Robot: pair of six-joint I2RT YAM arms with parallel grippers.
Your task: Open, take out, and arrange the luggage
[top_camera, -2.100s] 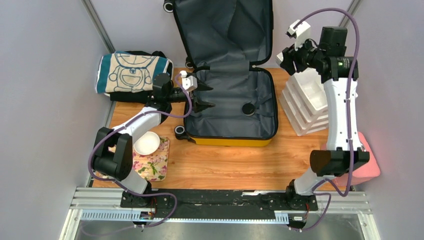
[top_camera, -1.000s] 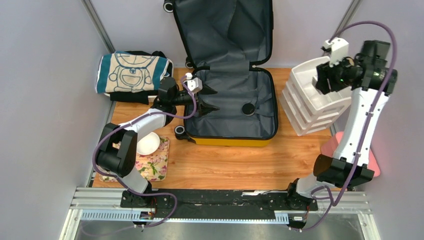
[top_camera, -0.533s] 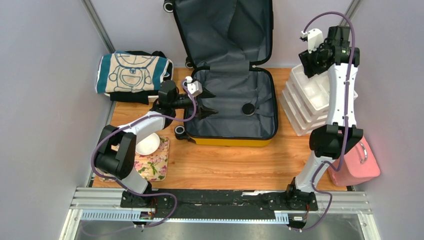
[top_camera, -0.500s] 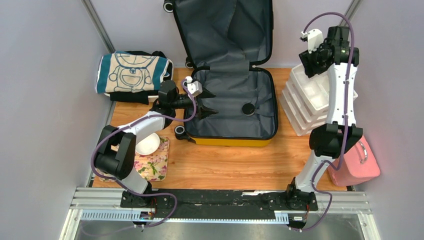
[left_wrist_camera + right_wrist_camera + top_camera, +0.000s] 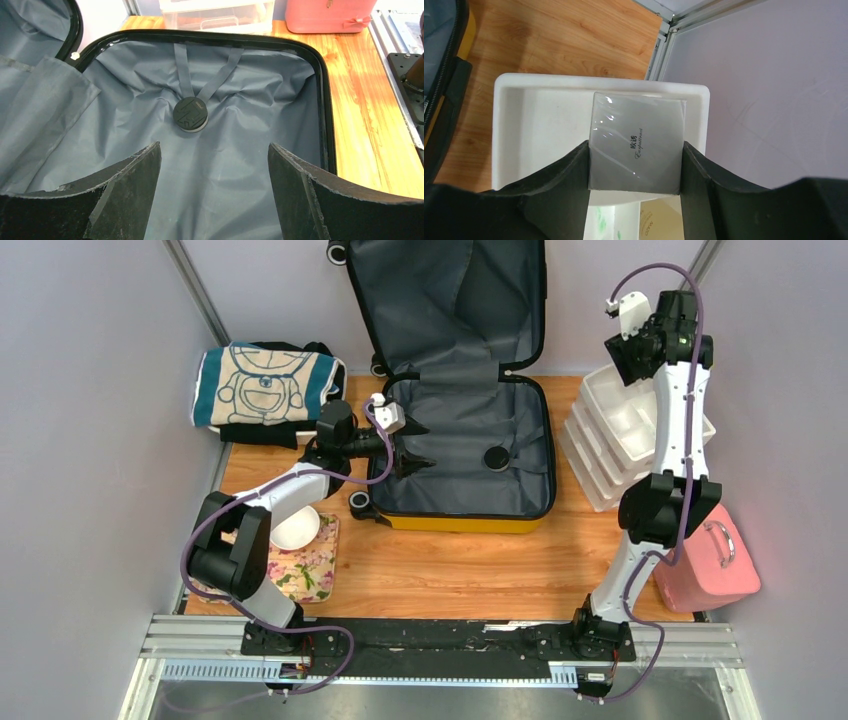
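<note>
The luggage [image 5: 465, 455] lies open on the table, yellow shell underneath, lid leaning on the back wall. Its grey lining [image 5: 240, 150] holds only straps and a round black buckle [image 5: 190, 114]. My left gripper [image 5: 418, 445] hovers open just inside the case's left rim, and in the left wrist view this gripper [image 5: 215, 147] has nothing between its fingers. My right gripper [image 5: 635, 150] is shut on a grey cellophane-wrapped box [image 5: 636, 142], held above the top white tray [image 5: 539, 120]. From above, the right gripper [image 5: 617, 365] is over the back of the tray stack [image 5: 610, 430].
A folded printed garment [image 5: 265, 385] sits at the back left. A white bowl [image 5: 293, 527] rests on a floral mat [image 5: 310, 565] near the left arm. A pink case [image 5: 712, 565] stands front right. A beige box [image 5: 659, 225] lies in a lower tray.
The right arm has swung about over the tray stack with the grey box, ending lower. The left gripper has edged slightly into the suitcase and stays open.
</note>
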